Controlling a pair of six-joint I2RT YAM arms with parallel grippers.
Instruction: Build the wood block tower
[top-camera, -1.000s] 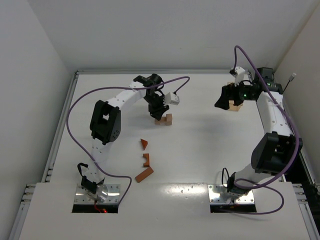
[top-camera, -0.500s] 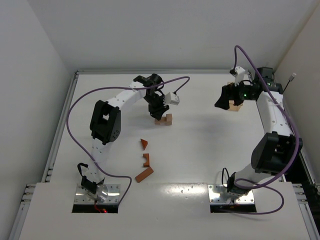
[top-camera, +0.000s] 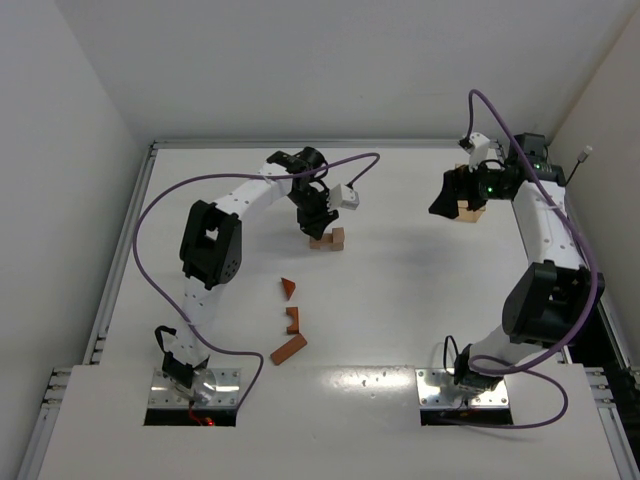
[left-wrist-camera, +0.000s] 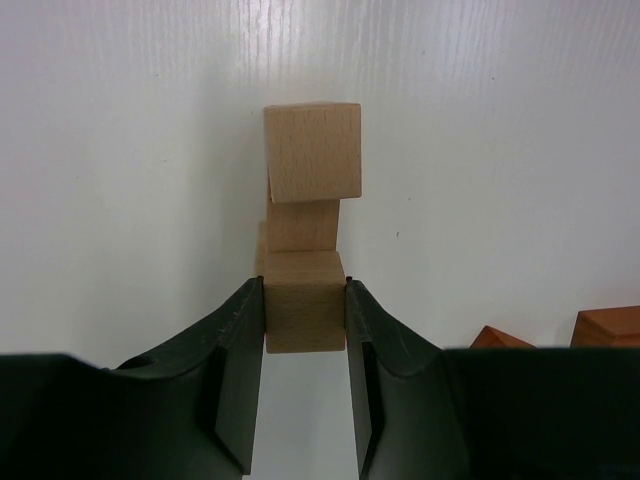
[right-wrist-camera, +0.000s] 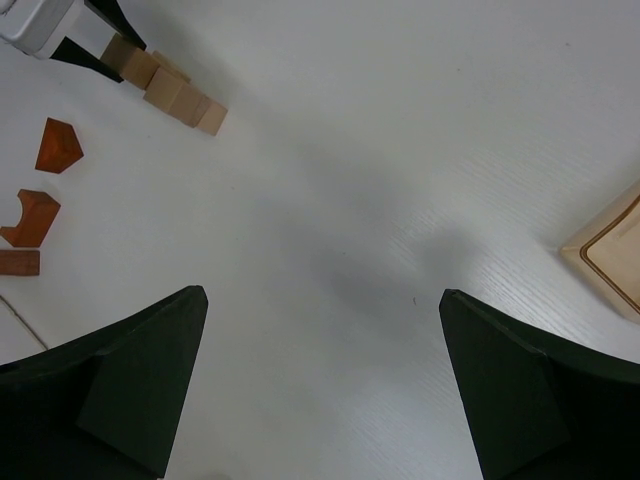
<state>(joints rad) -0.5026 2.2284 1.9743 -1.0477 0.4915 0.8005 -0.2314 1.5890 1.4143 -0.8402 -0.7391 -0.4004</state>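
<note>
Several tan wood blocks lie in a short row on the table left of centre. My left gripper points down over the near end of the row. In the left wrist view it is shut on the nearest tan cube, with two more tan blocks lined up beyond it. Three reddish-brown pieces lie apart nearer the bases: a triangle, a notched piece and a bar. My right gripper hangs open and empty at the far right. No standing tower with a roof top shows.
A flat light-tan tray lies under the right wrist at the far right, and its corner shows in the right wrist view. Purple cables arc over both arms. A raised rim bounds the table on the left.
</note>
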